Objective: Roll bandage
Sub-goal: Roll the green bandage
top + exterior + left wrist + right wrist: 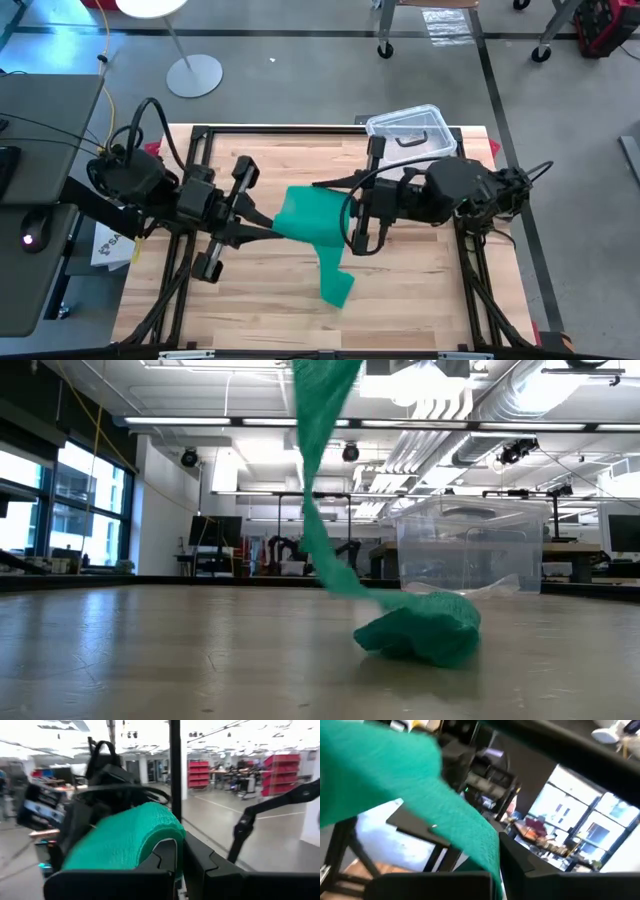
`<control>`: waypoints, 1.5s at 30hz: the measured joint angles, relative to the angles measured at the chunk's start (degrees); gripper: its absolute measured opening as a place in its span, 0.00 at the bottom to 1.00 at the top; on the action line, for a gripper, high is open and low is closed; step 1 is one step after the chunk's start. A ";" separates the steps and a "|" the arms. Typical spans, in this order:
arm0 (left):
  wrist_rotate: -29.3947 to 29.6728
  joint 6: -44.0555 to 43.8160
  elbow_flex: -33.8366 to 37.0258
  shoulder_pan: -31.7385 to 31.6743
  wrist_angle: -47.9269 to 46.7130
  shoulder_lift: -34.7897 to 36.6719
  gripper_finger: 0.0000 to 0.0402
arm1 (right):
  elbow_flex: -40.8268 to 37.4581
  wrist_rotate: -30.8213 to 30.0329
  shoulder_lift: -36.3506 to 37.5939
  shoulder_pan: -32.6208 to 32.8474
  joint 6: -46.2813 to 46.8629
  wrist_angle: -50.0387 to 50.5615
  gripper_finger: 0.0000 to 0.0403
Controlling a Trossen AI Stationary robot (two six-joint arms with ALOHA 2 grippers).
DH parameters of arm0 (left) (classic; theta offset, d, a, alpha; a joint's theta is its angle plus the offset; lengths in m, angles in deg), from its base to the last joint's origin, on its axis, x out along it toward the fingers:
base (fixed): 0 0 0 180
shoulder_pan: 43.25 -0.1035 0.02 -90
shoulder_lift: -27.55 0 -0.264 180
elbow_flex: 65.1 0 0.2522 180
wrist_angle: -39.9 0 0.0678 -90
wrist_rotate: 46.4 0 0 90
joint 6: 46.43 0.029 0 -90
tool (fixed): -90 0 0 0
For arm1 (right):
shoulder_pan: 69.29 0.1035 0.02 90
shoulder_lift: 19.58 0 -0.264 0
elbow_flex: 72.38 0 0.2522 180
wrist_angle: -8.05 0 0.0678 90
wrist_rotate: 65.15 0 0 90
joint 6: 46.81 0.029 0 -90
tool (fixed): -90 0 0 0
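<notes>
Above table (250, 300), bandage (315, 225) between both closed claws.

Robotics lab in an open industrial hall

Exposed ducts and pipes (470, 420) run under a white ceiling with strip lights, and tall windows (60, 510) line one side. Red shelving racks (200, 772) stand across a polished concrete floor (300, 70) marked with dark tape lines. The wooden worktable (260, 300) sits in a black metal frame, with a desk (40, 120) carrying a mouse and cables beside it, a round white stand base (195, 75) and caster-wheeled furniture nearby, and further workbenches with equipment in the background
</notes>
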 joint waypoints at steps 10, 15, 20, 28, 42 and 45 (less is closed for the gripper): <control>-0.86 -7.25 0.02 -0.13 -4.75 -1.17 0.02 | 0.00 -1.61 0.85 0.59 -9.56 -9.88 0.00; -0.69 -9.01 0.02 -0.40 -6.41 -1.59 0.02 | 0.00 -2.20 1.46 1.56 -11.71 -12.02 0.00; 0.18 -9.48 0.02 -0.73 -8.75 -1.55 0.02 | 0.00 -2.16 2.55 2.93 -14.45 -13.24 0.00; -0.38 -9.60 0.02 -0.76 -7.95 -1.57 0.02 | 0.00 -6.53 3.33 3.70 -16.60 -12.54 0.00; -5.22 -10.45 0.02 1.35 -2.93 -1.35 0.02 | 0.00 -5.79 3.33 -0.41 5.45 5.79 0.00; -3.26 -7.54 0.02 2.33 -2.04 -0.83 0.02 | 0.00 -2.04 3.26 -0.59 12.48 11.00 0.00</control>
